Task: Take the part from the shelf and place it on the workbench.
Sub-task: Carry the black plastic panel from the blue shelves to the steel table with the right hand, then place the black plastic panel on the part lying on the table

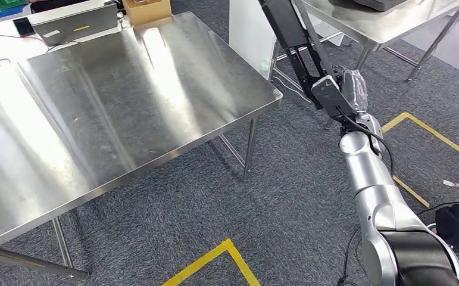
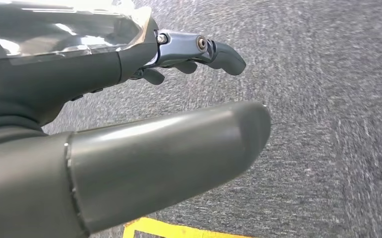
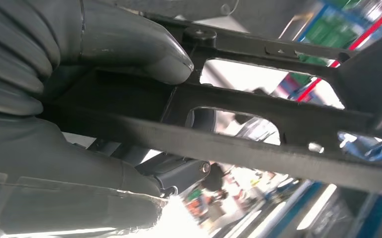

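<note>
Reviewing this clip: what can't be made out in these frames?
- Black part: its far end is cut off by the head view's top edge.
- Right robot hand: its fingers sit behind the part in the head view.
- Background behind the part in the right wrist view: blurred.
- Items beyond the workbench: too small to identify.

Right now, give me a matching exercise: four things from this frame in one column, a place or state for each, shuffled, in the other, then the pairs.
Things:
1. black part
2. left hand
3. workbench
4. cardboard box

Places or states:
A. bare steel in the middle, reflecting light
B. held up by the right hand, off to the workbench's right
C. at the workbench's far edge
D. holding nothing, over grey carpet

Pairs: 1-B, 2-D, 3-A, 4-C
</note>
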Controlling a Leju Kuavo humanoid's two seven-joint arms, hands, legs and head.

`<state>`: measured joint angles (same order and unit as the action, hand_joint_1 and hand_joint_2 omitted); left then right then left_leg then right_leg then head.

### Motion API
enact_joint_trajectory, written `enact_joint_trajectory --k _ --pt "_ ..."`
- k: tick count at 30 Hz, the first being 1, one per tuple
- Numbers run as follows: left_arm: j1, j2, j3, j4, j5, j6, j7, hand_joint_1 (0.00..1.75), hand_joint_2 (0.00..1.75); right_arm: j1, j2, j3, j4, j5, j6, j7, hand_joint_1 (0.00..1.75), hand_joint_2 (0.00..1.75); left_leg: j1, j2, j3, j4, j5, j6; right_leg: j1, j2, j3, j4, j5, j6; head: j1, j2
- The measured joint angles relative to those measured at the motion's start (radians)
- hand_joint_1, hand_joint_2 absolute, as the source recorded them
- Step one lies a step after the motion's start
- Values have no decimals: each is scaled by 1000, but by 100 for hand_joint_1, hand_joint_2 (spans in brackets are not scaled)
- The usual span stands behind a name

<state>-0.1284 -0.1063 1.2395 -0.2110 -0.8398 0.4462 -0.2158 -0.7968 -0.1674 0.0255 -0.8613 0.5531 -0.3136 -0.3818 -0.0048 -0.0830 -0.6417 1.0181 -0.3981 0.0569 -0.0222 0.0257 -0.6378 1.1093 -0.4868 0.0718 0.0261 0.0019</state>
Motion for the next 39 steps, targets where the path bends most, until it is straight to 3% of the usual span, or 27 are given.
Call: enact_joint_trajectory --k 2,4,5,7,8,10,11,12,13,15,17,20,21,22,24,26,27,28,30,31,33,35,37,39 --pt "0 0 2 0 10 -5 -7 0 0 -23 14 18 20 18 2 4 175 175 -3 -17 -6 7 -3 -10 -2 16 35 -75 30 -7 -1 0" --pt "2 1 4 0 14 -6 -11 0 0 -39 33 38 38 38 1 9 175 175 -2 -31 -10 7 -2 -20 -3 4 39 -82 34 -24 -1 0" --pt "4 1 6 0 15 -7 -12 0 0 -48 44 48 47 50 1 13 175 175 -1 -24 -13 10 -4 -26 -5 -3 41 -83 36 -31 -1 0" --pt "6 2 8 1 15 -11 -16 0 0 -70 64 71 68 79 1 24 175 175 0 17 -37 58 -37 -38 -11 -18 44 -87 39 -48 -5 0" --pt "6 2 9 1 15 -14 -19 0 0 -82 72 81 79 92 1 30 175 175 2 44 -62 111 -66 -44 -10 -25 45 -88 38 -54 -7 0" --pt "5 3 10 1 14 -23 -25 0 0 -98 85 99 103 110 0 41 175 175 10 70 -127 241 -121 -54 -7 -42 47 -88 36 -60 -9 0" --pt "5 3 10 1 13 -27 -28 0 0 -102 91 107 113 116 0 45 175 175 14 74 -149 279 -129 -57 -7 -51 48 -87 34 -62 -9 0" --pt "5 3 10 1 13 -31 -29 0 0 -105 97 114 122 120 -1 48 175 175 17 78 -152 279 -117 -60 -7 -60 50 -87 33 -62 -9 0" --pt "5 4 10 1 12 -34 -29 0 0 -106 101 120 129 123 -1 48 175 175 20 84 -133 237 -88 -61 -7 -69 52 -87 30 -61 -10 0" --pt "5 5 11 1 11 -37 -30 0 0 -111 108 129 139 126 -2 49 175 175 19 117 -62 100 -26 -60 -5 -85 58 -87 24 -53 -10 0" --pt "4 6 11 1 11 -40 -30 0 0 -121 112 133 146 128 -2 49 175 175 13 137 -22 22 -4 -52 4 -99 64 -88 17 -42 -7 0" --pt "4 6 11 1 16 -61 -25 0 0 -135 120 141 155 138 -1 54 175 175 7 113 -17 9 -5 -31 12 -118 71 -92 10 -25 -3 0" --pt "4 5 12 1 19 -69 -22 0 0 -138 123 144 158 144 -1 57 175 175 7 104 -12 3 -3 -21 11 -110 69 -81 1 -22 -3 0" --pt "3 5 12 1 21 -76 -19 0 0 -142 125 148 161 150 0 62 175 175 8 96 -6 -3 0 -13 11 -93 56 -52 -14 -22 -3 0" --pt "0 5 12 1 22 -85 -17 0 0 -147 126 154 172 160 0 69 175 175 9 78 -2 -7 3 -2 8 -49 -3 70 -64 -30 -1 0" --pt "-1 4 12 1 21 -89 -16 0 0 -149 127 159 185 166 0 77 175 175 9 53 -2 -7 3 -1 8 -33 -71 188 -98 -30 1 0" --pt "-1 3 12 1 21 -91 -15 0 0 -149 128 161 191 170 0 80 175 175 8 40 -2 -6 2 0 9 -30 -84 201 -93 -25 1 0" --pt "0 3 12 1 19 -92 -14 0 0 -149 129 164 196 175 0 84 175 175 8 27 -1 -5 2 -1 10 -28 -78 176 -74 -18 1 0" --pt "0 2 12 1 14 -98 -11 0 0 -156 132 170 204 187 0 91 175 175 8 3 -1 -2 1 -3 7 -8 -22 35 -7 -5 1 0" --pt "0 2 12 1 11 -102 -9 0 0 -162 135 175 207 192 1 95 175 175 6 -7 -3 0 1 -5 7 3 7 -30 19 -5 1 0" --pt "1 2 12 1 5 -108 -4 0 0 -174 143 184 213 205 6 104 175 175 5 -21 -8 2 1 -14 8 17 35 -93 43 -18 0 0" --pt "4 4 12 1 0 -111 0 0 0 -182 155 195 220 221 14 114 175 175 7 -28 -12 -1 3 -26 8 3 39 -96 46 -35 0 0" --pt "6 4 11 2 -6 -116 3 0 0 -189 167 207 228 234 21 121 175 175 7 5 -25 24 -17 -39 2 -11 45 -104 50 -53 -1 0" --pt "5 4 10 2 -10 -121 4 0 0 -195 175 215 234 239 25 123 175 175 10 55 -71 123 -73 -51 -1 -27 50 -109 51 -65 -4 0"
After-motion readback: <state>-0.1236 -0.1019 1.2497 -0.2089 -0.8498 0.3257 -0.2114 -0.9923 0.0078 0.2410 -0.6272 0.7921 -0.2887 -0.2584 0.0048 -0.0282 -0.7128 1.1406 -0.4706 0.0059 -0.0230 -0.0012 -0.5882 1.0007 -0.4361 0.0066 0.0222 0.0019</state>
